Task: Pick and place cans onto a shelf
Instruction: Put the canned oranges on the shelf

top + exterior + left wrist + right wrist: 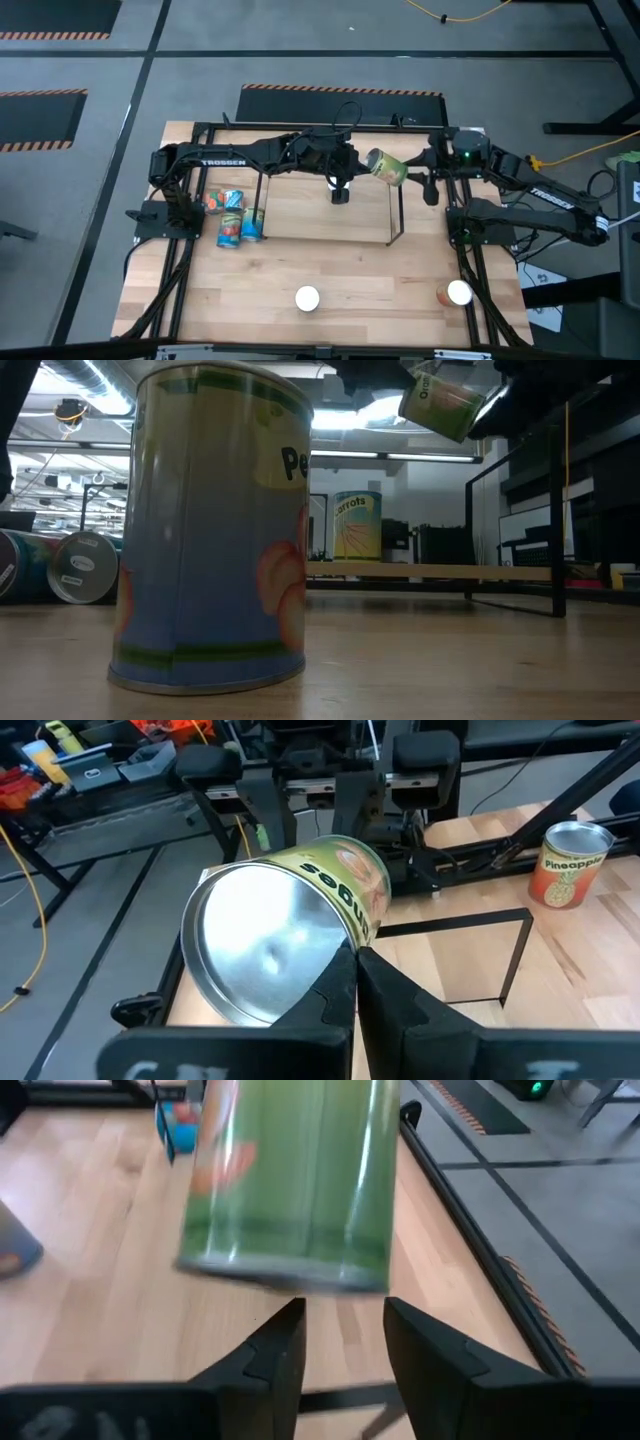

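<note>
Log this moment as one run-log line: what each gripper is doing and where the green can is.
right gripper: open, just behind green can | green can: tilted in the air by the shelf right end | left gripper: shut on green can's rim, over shelf middle

green can (388,167), black wire shelf (395,222)

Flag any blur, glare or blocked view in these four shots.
Right wrist view: the green can is smeared with motion blur just beyond the open right pincer. Low view: a near can fills the left half and hides the table behind it; bright ceiling lights behind. Left wrist view: soft reflection on the can's metal end. High view: even light, sharp.
</note>
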Robot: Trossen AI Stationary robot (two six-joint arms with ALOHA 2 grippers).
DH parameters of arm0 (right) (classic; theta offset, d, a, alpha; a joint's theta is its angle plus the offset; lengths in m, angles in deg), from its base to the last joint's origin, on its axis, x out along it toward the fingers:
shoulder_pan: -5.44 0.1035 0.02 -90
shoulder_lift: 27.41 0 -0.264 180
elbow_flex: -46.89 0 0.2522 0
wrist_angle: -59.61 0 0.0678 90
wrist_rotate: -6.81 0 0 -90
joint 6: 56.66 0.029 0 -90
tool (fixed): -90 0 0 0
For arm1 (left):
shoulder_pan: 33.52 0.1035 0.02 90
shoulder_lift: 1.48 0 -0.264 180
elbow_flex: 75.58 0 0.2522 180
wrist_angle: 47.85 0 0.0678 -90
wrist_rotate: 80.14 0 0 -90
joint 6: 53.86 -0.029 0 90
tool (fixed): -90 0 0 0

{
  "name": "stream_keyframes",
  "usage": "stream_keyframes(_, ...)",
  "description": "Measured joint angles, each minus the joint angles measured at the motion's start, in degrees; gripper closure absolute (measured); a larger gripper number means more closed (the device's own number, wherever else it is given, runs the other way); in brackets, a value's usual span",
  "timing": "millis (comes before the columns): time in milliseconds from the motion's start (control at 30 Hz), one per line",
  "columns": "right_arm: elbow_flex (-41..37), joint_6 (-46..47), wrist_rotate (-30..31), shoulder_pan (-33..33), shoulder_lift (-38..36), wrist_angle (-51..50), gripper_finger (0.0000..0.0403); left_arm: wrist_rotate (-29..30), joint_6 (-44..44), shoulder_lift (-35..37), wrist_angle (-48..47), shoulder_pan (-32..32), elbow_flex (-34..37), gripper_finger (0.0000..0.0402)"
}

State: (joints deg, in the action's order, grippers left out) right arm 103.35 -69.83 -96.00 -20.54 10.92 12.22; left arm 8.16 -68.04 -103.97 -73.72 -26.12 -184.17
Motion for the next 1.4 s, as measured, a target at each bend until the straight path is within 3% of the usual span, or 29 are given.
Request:
stream_keyframes(133,0.0,-0.8,0.6,0.0,-2.0,-2.4,0.0262,-0.2,-0.1,0.0,0.0,0.0,0.0,0.0401)
stream_keyframes(400,0.0,2.2,9.8,0.0,-7.3,-7.5,0.0262,-0.2,-4.0,0.0,0.2,0.0,0.0,0.0401)
stream_keyframes(633,0.0,5.5,10.2,0.0,-11.1,-10.2,0.0262,2.7,-9.0,0.0,1.3,0.0,-0.1,0.0402)
stream_keyframes(1167,0.0,5.6,10.2,0.0,-12.7,-11.8,0.0262,2.7,-13.3,-0.4,-8.4,0.0,-16.9,0.0401)
stream_keyframes(1400,0.0,5.6,10.2,0.0,-12.6,-11.8,0.0262,2.7,-13.1,-0.3,-12.0,0.0,-19.0,0.0401)
